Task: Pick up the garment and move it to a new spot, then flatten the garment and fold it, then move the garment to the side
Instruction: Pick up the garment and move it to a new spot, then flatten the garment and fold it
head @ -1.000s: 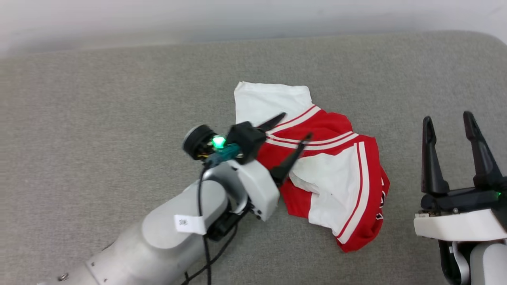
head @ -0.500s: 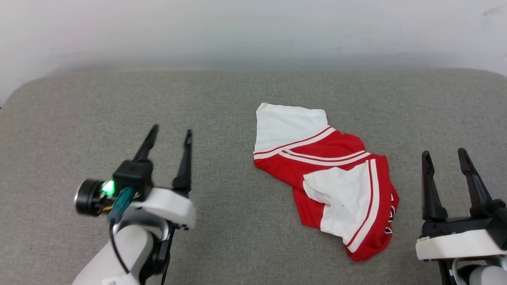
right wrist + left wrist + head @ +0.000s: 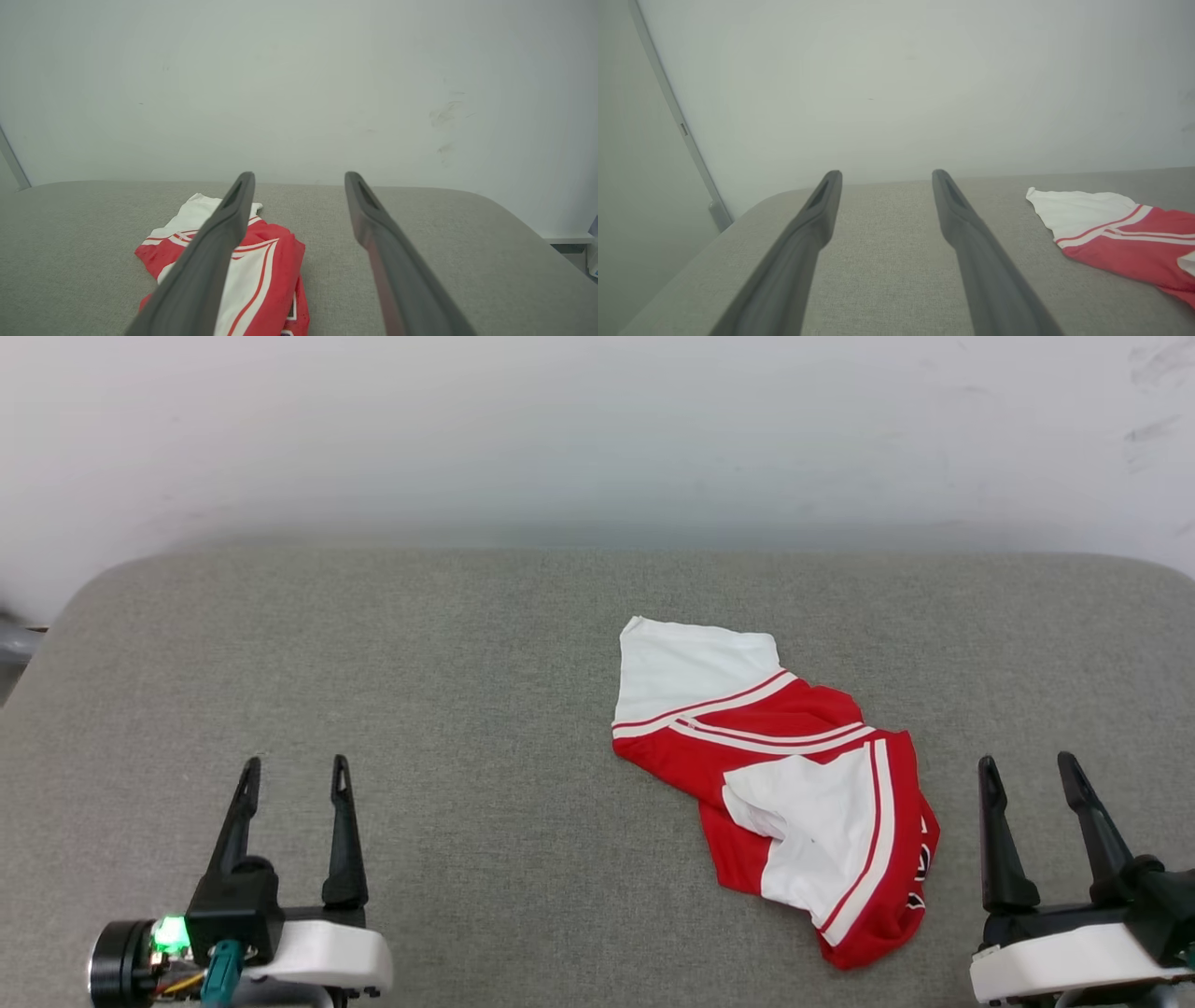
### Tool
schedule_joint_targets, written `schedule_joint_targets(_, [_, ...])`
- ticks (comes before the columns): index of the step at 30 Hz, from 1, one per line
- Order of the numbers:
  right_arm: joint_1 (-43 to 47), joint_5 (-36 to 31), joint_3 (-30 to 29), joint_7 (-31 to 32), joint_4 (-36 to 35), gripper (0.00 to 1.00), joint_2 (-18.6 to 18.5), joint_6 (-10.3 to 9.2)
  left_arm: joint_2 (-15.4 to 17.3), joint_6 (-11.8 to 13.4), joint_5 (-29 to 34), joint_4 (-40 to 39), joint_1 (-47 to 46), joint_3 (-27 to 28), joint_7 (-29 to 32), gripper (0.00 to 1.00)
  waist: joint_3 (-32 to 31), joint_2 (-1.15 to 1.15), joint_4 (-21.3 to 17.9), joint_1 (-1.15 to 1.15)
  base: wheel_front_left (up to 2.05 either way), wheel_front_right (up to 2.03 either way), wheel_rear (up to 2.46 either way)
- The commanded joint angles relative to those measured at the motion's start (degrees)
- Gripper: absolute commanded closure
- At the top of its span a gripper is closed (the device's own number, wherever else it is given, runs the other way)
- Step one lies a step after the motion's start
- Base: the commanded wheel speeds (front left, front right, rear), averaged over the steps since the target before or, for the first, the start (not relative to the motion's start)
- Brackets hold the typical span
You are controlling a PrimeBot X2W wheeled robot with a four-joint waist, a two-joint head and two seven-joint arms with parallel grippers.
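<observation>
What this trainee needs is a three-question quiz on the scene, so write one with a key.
1. True or false: the left gripper holds the red-and-white jersey.
2. Which is nearer the jersey? A) left gripper B) right gripper
3. Fill in: the jersey lies on the grey padded surface; both grippers' jaws stand ____.
Key: 1 false; 2 B; 3 open.

red garment (image 3: 794, 747) with white sleeves and red-white stripes, on grey cloth surface (image 3: 467, 709).
</observation>
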Motion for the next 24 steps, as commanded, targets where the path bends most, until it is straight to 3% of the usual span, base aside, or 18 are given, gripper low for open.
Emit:
schedule_joint_targets(1, [0.92,0.61,0.16,-0.12,0.24,0.00,0.09,-0.04,-1.14,-0.47,0.76,-0.53,1.20,1.13,-0.15,0.00,-0.43,0.00,0.11,0.01,0.00,0.00,0.00])
schedule_joint_targets(14, [2.52,1.21,1.14,-0.12,1.51,0.00,0.09,-0.04,-8.08,-7.69,6.58,0.85,6.68,7.22,-0.17,0.00,-1.81,0.00,-0.01,0.01,0.00,0.00,0.00])
schedule_joint_targets(24, [2.98,1.46,1.15,-0.12,2.23,0.00,0.10,-0.04,-10.98,-11.15,9.36,2.55,7.71,9.64,-0.17,0.00,-2.19,0.00,-0.09,0.01,0.00,0.00,0.00])
